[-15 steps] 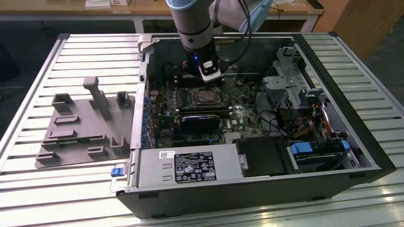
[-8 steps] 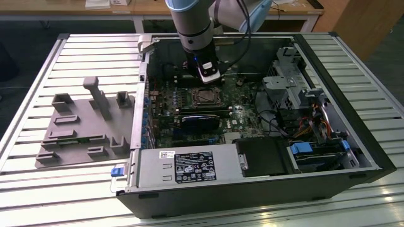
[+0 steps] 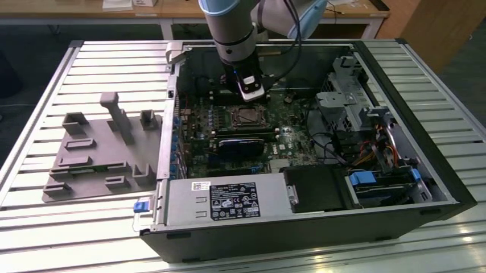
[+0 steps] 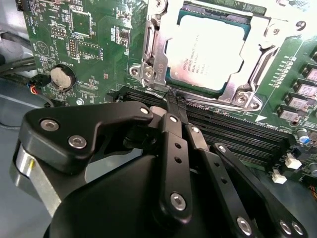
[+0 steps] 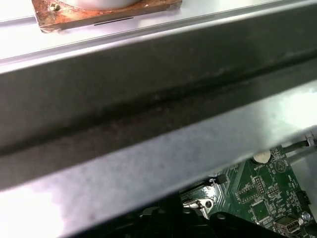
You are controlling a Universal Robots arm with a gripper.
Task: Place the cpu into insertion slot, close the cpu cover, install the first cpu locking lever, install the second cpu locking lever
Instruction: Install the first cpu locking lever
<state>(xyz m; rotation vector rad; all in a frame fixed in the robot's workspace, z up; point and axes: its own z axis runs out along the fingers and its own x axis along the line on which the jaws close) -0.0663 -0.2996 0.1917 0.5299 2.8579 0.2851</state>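
computer case (image 3: 304, 227): open side up on the slatted table (image 3: 61, 216); the arm reaches down into it, so a sideways swing could catch a case wall or the cables beside the board.
motherboard (image 4: 94, 44): green, directly under the gripper; any hard push down would load the board and its small parts.
gripper (image 4: 174, 101): black fingers pressed together to a narrow tip, holding nothing; the tip sits at the socket edge nearest the tool, on or just over a thin silver lever wire, contact not certain. In the exterior view the gripper (image 3: 251, 91) hangs just behind the socket.
memory slots (image 4: 237, 131): long black rows between the tool body and the socket; a slip of the tip off the wire would probably land here.
cpu cover (image 4: 153, 54): silver frame lies closed over the chip, just ahead of the fingertips.
insertion slot (image 3: 247, 116): filled and covered, just ahead of the tool.
cpu (image 4: 208, 52): seated in the slot, grey top showing through the cover window, untouched.
lever risk: wire looks springy; if not hooked under its catch it could snap back.
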